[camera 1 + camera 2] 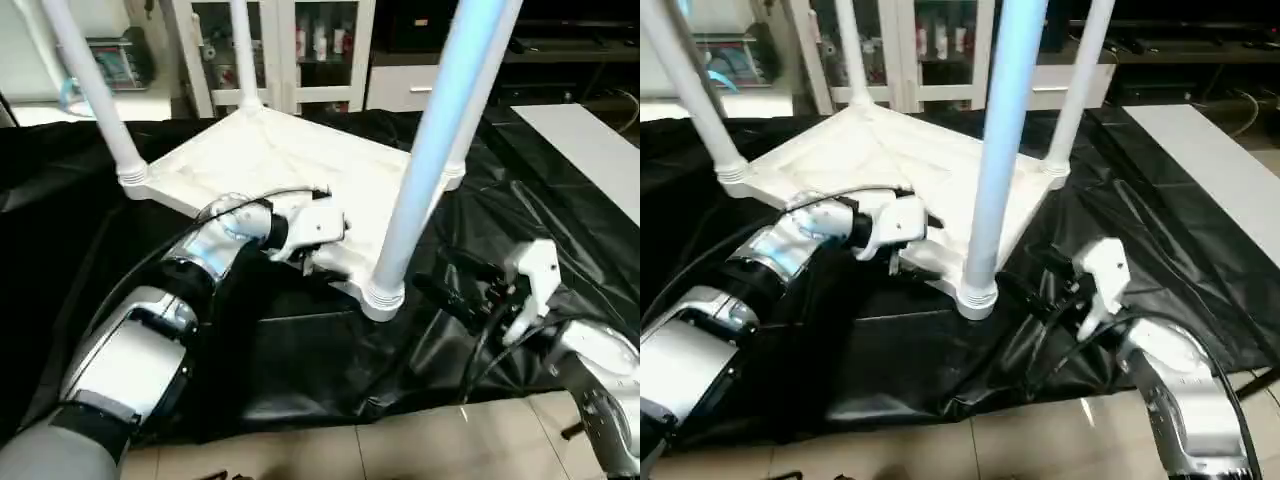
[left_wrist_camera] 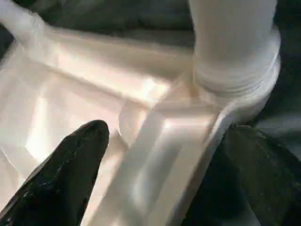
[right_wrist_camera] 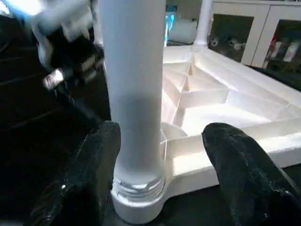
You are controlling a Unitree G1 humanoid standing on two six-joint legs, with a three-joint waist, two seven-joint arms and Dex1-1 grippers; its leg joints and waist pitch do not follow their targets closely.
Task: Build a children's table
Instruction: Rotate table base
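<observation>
The white tabletop (image 1: 270, 160) lies upside down on the black-draped work table, ribs up. All four white legs stand in its corner sockets. The nearest leg (image 1: 430, 150) rises from the front corner socket (image 1: 383, 297). My left gripper (image 1: 318, 262) is at the front rim just left of that socket. In the left wrist view it (image 2: 164, 155) is open and straddles the rim, one finger (image 2: 70, 179) inside and one outside. My right gripper (image 1: 445, 285) hovers open just right of the front leg's base; its fingers (image 3: 99, 169) point toward the leg (image 3: 134, 70) without touching.
Wrinkled black cloth (image 1: 300, 360) covers the work table up to its near edge, with tiled floor (image 1: 420, 440) below. A white board (image 1: 590, 140) lies at the right. A glass-door cabinet (image 1: 300, 50) stands behind. Cables trail from my right wrist (image 1: 490, 350).
</observation>
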